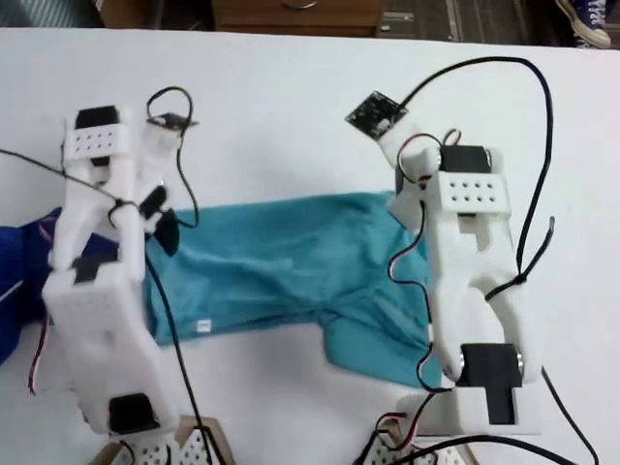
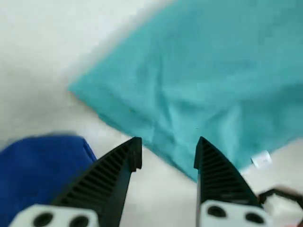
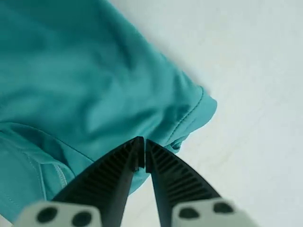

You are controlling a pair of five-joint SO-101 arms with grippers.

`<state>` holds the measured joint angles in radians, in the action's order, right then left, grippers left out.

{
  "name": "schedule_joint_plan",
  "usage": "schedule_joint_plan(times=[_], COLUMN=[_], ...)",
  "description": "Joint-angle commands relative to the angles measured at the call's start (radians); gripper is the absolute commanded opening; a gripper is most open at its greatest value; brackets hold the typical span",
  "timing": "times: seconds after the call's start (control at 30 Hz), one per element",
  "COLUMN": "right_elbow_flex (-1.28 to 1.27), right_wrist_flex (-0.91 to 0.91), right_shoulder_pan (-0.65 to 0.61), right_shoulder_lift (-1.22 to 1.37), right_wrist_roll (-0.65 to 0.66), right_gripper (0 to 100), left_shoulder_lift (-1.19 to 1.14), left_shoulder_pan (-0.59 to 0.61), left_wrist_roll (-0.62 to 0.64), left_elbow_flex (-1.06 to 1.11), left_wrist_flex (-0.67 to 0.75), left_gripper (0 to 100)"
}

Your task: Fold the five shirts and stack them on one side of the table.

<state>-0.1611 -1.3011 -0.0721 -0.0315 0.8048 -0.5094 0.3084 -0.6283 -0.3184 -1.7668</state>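
Observation:
A teal shirt [image 1: 281, 262] lies spread flat across the middle of the white table [image 1: 291, 97], one sleeve trailing toward the front. My left gripper [image 1: 160, 221] hangs at its left edge. In the left wrist view that gripper [image 2: 168, 153] is open above the hem of the teal shirt [image 2: 213, 85], near a small white tag [image 2: 261, 160]. A blue shirt [image 1: 19, 262] is bunched at the table's left side, beside the left arm [image 2: 38, 165]. My right gripper [image 3: 143, 144] is shut, its tips just over the edge of the teal shirt [image 3: 71, 80] by a hemmed corner [image 3: 203, 106].
Black cables [image 1: 538, 145] loop over the table around the right arm. Both arm bases stand at the front edge. Bare white table stretches behind the shirt and to the far right. Wooden furniture [image 1: 300, 15] lines the back.

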Motion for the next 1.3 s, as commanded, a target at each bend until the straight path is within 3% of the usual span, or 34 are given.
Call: schedule_joint_plan(times=[0.0, 0.1, 0.23, 0.6, 0.8, 1.0, 1.27], right_elbow_flex=[0.038, 0.032, 0.014, -0.037, -0.032, -0.035, -0.037], right_wrist_flex=[-0.027, -0.028, -0.025, -0.025, -0.021, 0.013, -0.018], right_shoulder_pan=[0.018, 0.038, 0.062, 0.07, 0.068, 0.07, 0.071], right_shoulder_lift=[-0.067, -0.068, -0.068, -0.07, -0.07, -0.067, -0.07], right_wrist_roll=[0.008, 0.008, 0.008, 0.008, 0.014, 0.014, 0.015], right_gripper=[1.9, 1.9, 1.9, 1.9, 1.9, 1.9, 1.9], left_shoulder_lift=[0.27, 0.43, 0.574, 0.591, 0.601, 0.603, 0.6], left_shoulder_pan=[-0.023, -0.031, -0.031, -0.034, -0.025, -0.023, 0.051], left_wrist_roll=[-0.08, -0.155, -0.166, -0.135, -0.172, -0.183, -0.17], left_elbow_flex=[0.254, 0.476, 0.684, 0.912, 1.055, 1.064, 0.777], left_wrist_flex=[-0.018, 0.009, 0.167, 0.535, 0.534, 0.485, 0.445], left_gripper=[21, 21, 21, 21, 21, 21, 21])
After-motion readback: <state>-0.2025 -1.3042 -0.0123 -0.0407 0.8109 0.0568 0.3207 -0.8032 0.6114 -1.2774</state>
